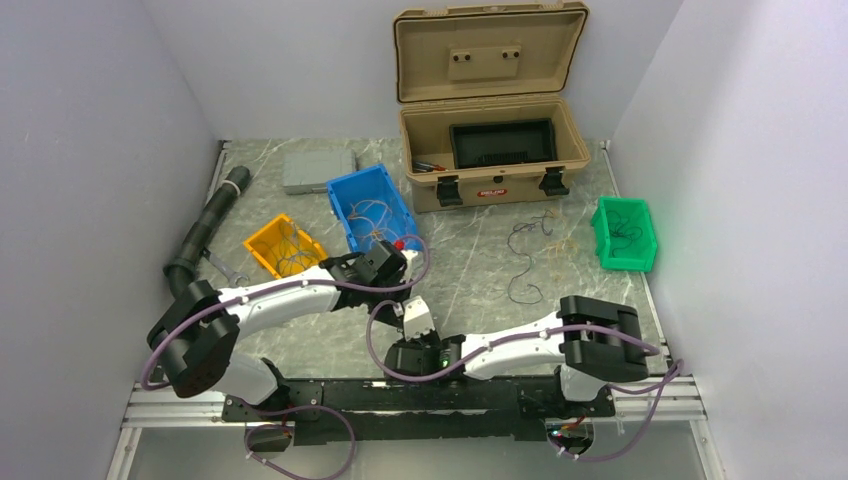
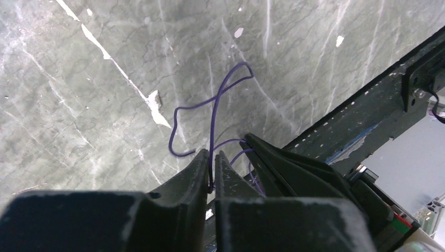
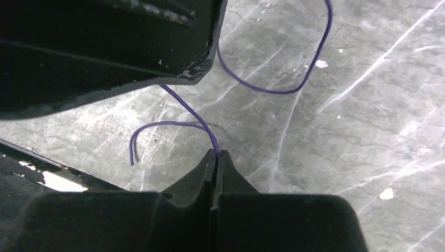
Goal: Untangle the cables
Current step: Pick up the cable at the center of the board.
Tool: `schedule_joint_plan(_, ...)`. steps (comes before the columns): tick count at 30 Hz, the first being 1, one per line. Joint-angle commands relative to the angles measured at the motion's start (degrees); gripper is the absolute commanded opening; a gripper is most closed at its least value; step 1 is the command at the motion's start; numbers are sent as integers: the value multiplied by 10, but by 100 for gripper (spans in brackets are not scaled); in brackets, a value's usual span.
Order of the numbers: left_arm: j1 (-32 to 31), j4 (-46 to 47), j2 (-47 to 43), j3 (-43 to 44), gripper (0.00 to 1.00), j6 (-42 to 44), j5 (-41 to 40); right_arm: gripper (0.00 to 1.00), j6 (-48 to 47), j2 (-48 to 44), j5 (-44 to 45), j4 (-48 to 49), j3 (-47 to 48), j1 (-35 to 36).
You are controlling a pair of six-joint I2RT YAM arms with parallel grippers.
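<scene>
Cable (image 2: 212, 131), thin and purple, is spanning both pincers. The left gripper (image 2: 212, 156) is pinching it between nearly touching fingers, with a loop lying on the table (image 2: 78, 79) beyond the tips. The right gripper (image 3: 216, 156), just beside the left, is clamping it with fingers pressed together, and a free end is curling left of the tips.

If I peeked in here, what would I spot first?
Probably the left gripper and right gripper, close together near the table's front, both pinching a thin purple wire. Behind them stands an open tan toolbox, with a blue bin, yellow bin and green bin nearby.
</scene>
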Motion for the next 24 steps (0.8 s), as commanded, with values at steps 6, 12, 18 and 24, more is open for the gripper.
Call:
schedule_joint_plan(6, 10, -4, -94, 19, 75, 1, -16, 0, -24, -154, 24, -36, -26, -42)
schedule_joint_plan(12, 60, -36, -184, 40, 99, 2, 29, 0, -105, -333, -127, 9, -87, -196)
schedule_joint_plan(18, 94, -78, -255, 65, 99, 17, 12, 0, -188, -390, -159, -92, -29, -372)
schedule_joint_plan(24, 119, -97, -296, 66, 99, 30, 0, 0, -264, -367, -249, -142, 93, -632)
